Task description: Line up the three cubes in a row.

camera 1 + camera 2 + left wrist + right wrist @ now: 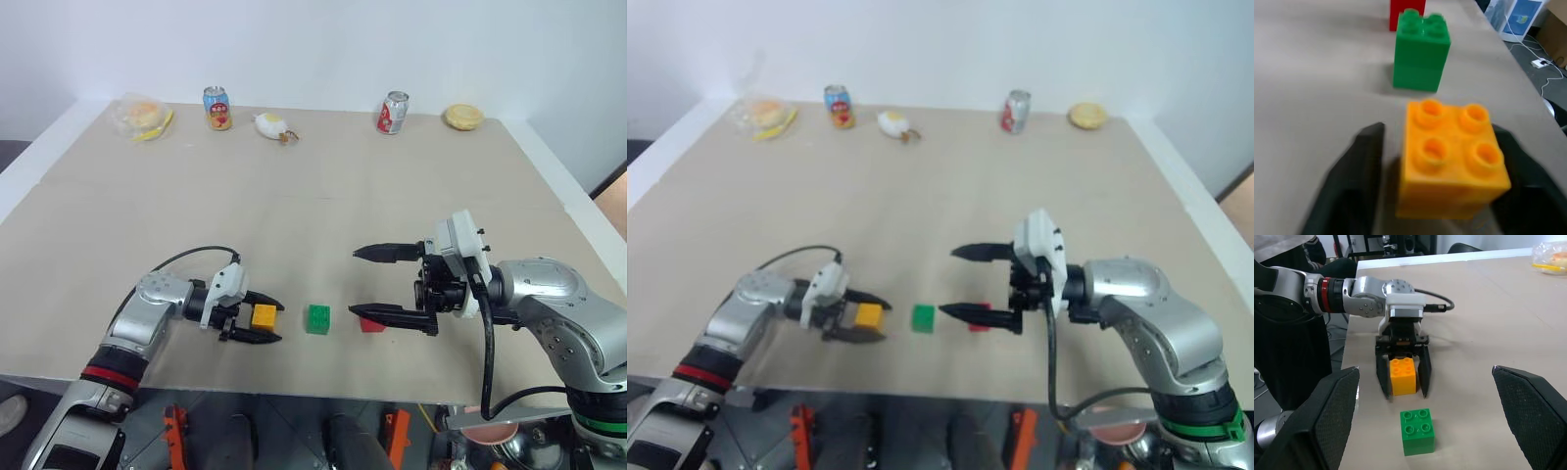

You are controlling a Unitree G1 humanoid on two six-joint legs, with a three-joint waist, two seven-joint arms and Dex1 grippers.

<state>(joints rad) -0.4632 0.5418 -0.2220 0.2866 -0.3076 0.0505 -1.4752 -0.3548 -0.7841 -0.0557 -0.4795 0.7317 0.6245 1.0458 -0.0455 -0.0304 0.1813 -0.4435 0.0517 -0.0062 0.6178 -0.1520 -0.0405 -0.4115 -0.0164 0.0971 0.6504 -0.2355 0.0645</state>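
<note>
Three studded cubes stand close to the table's front edge, side by side from left to right: the orange-yellow cube, the green cube and the red cube. My left gripper lies low on the table with its fingers on either side of the orange-yellow cube. It is open, with small gaps showing in the right wrist view. My right gripper hovers wide open above the red cube. Its lower finger hides part of that cube.
Along the far edge stand a bagged burger, a blue and orange can, a white food item, a red can and a round pastry. The table's front edge runs just below the cubes.
</note>
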